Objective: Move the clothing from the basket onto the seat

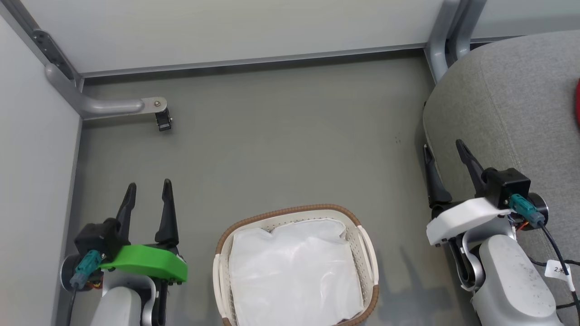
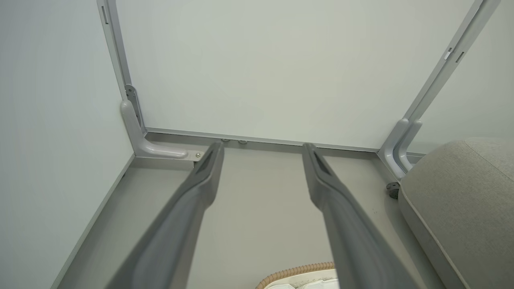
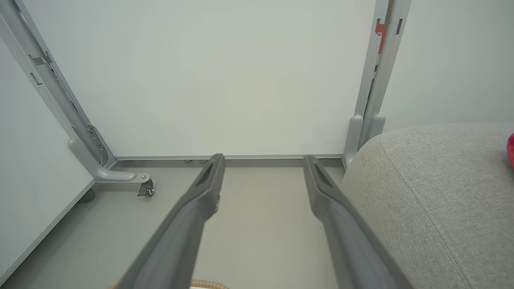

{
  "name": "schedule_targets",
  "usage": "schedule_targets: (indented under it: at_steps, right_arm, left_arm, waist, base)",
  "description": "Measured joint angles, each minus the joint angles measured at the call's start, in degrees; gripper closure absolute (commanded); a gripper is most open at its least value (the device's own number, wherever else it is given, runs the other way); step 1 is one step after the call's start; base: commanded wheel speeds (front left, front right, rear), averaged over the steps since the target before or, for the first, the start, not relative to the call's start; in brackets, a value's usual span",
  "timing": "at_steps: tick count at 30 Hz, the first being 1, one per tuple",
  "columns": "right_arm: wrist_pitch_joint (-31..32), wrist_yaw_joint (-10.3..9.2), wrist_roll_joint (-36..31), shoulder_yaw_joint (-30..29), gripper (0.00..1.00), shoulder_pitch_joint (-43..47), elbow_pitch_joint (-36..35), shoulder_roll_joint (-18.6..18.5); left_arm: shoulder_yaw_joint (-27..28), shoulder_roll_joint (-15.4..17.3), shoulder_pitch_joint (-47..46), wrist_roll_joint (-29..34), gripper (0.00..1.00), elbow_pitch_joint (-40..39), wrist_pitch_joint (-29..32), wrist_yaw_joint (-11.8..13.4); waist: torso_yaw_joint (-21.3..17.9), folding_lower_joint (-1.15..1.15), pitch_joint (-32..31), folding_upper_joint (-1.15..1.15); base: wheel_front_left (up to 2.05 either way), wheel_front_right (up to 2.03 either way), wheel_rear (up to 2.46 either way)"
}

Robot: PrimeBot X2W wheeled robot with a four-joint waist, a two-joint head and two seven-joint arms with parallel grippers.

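Standing wide apart, the two long dark fingers of the left gripper are seen with nothing held between them; in the left wrist view the same gripper is shown with bare floor in the gap. The jaws of the right gripper are likewise spread wide and nothing is gripped; in the right wrist view this gripper is seen with one finger over the floor and the other in front of the seat's rounded edge, though contact with the fabric cannot be told.

Between the two arms, on the smooth grey-green floor and well apart from its back edge, the oval cream perforated plastic basket with a brown woven rim is stood; its inside is covered by a crumpled white liner; a strip of the woven rim is caught at the bottom of both wrist views.

At the floor's right edge the large grey woven-fabric seat with a stitched seam is placed; the soft red clothing is laid on the seat's top, and just a sliver of it is shown, cut off at the frame's right border; which garment it is cannot be told.

In the floor's back left corner a curved grey metal frame foot with a small dark caster is fixed below the pale wall panels.
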Motion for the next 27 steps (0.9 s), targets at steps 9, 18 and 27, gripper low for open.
schedule_targets:
  at_steps: [9,18,27]
  right_arm:
    - [0.0,0.00,0.5,-0.2,0.00,4.6,0.1,0.7]
    - [0.0,0.00,1.1,-0.2,1.00,6.1,0.7,1.0]
    - [2.0,0.00,7.0,-0.9,1.00,8.1,2.2,1.5]
  left_arm:
    - [1.3,-0.8,4.2,-0.4,0.00,0.7,0.0,0.0]
    - [1.8,-1.5,6.3,-2.2,1.00,0.9,0.0,0.0]
    - [2.2,-1.8,7.3,-7.7,1.00,2.3,1.9,0.0]
  waist:
    - [-0.7,0.00,-4.1,0.00]
    - [-1.1,0.00,-6.3,0.00]
    - [-1.0,0.00,-6.6,0.00]
  base:
    - [0.00,0.00,0.00]
    - [0.00,0.00,0.00]
    - [0.00,0.00,0.00]
